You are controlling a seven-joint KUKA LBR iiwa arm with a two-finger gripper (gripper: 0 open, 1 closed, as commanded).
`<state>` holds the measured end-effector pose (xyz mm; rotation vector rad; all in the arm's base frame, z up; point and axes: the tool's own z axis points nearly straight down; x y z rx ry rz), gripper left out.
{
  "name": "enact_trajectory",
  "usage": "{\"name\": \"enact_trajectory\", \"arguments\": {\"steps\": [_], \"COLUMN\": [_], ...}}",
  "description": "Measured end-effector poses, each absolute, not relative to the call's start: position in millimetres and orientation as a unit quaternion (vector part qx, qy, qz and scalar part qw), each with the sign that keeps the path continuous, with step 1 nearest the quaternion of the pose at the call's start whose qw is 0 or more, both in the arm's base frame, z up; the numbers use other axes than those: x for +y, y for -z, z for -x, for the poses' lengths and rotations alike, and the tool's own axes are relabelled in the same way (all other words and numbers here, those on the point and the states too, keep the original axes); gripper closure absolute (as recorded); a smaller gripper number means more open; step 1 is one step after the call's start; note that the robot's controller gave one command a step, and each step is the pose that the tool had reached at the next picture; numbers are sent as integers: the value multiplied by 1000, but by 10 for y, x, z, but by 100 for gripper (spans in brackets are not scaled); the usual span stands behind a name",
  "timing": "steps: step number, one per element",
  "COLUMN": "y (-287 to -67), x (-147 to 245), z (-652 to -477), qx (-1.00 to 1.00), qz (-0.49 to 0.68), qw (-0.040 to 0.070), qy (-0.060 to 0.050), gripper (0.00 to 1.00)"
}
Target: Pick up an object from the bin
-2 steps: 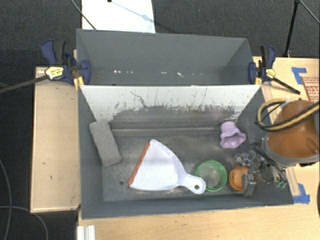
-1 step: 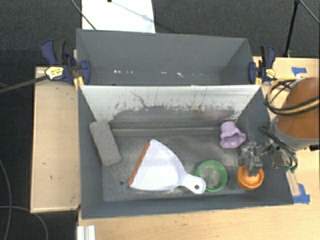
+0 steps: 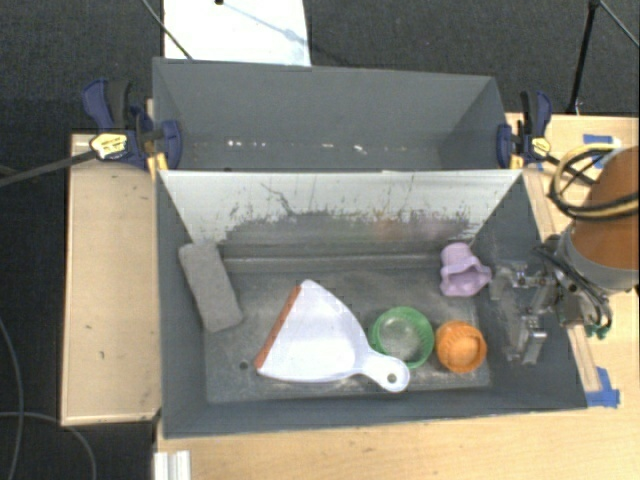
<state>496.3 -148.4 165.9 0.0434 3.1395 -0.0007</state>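
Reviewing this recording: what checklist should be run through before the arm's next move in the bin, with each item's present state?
1. End effector inside the bin, near its right wall: ok.
2. A thing lies close by: the orange ball sits just left of the end effector: ok.
3. Orange ball not yet touched, with a gap to the end effector: ok.
4. Orange ball free of the green cup beside it: cannot tell, they lie very close.
5. Purple lump out of the way: no, right at the tip of the end effector's back finger.
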Motion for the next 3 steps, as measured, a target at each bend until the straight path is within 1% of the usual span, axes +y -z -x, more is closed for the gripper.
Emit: {"name": "enact_trajectory", "arguments": {"steps": [1,2,3], "y": [-1663,-1418,-984], "x": [-1481,-1280,-1074], "z": [-4967,-4926,-4956], "qx": [1000,1000,984], "qz": [-13,23,176], "qw": [1,5,1], "qy": [0,2,-1], "gripper": [0,0,0]}}
